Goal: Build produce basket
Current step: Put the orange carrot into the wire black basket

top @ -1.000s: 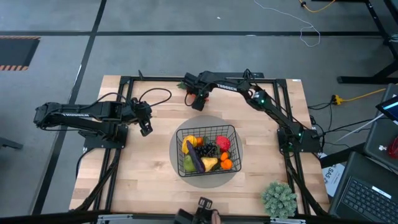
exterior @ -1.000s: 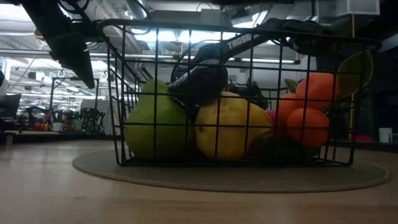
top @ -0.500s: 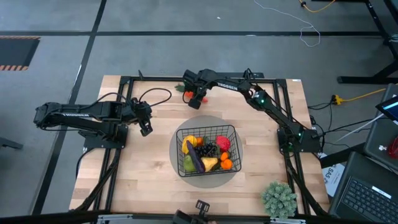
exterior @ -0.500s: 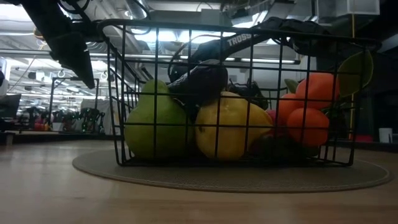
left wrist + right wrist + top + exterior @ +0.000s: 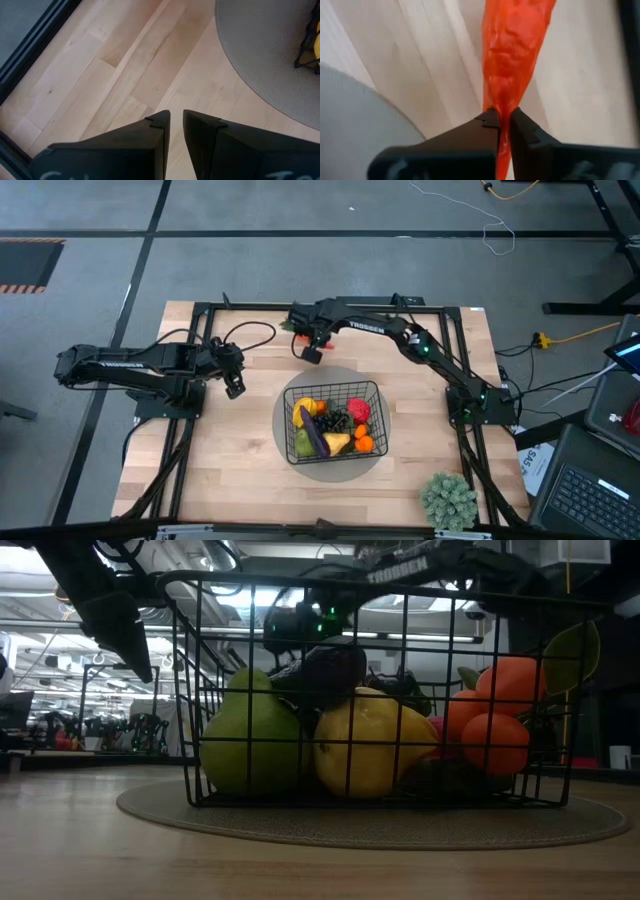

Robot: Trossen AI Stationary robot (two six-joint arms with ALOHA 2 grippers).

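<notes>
The orange carrot (image 5: 515, 45) is at the table's far side, just beyond the grey mat, and shows as an orange spot (image 5: 288, 327) in the high view. My right gripper (image 5: 502, 117) is shut on it, pointing steeply down (image 5: 302, 340). The black wire basket (image 5: 330, 386) stands on the round grey mat (image 5: 290, 465) and holds produce: a green pear (image 5: 245, 735), a yellow fruit (image 5: 370, 745), tangerines (image 5: 495, 725), dark grapes and an eggplant. My left gripper (image 5: 176, 117) waits over bare wood left of the mat (image 5: 234, 388), slightly open and holding nothing. My right gripper pinches the carrot's thin tapered end (image 5: 501, 102) between its two fingertips, coming from above and pointing steeply down. The carrot reaches on past the fingertips, its thick end away from them. Whether that end rests on the table, I cannot tell.
A bushy pale-green plant (image 5: 447, 500) stands at the near right corner. A black frame (image 5: 200, 315) and cables run along the table's edges. Bare wood lies left of the mat and along the near edge.
My right gripper has shut on the carrot's thin end, then risen and swung a little toward the table's left, taking the carrot with it. The basket and its produce have not moved.
</notes>
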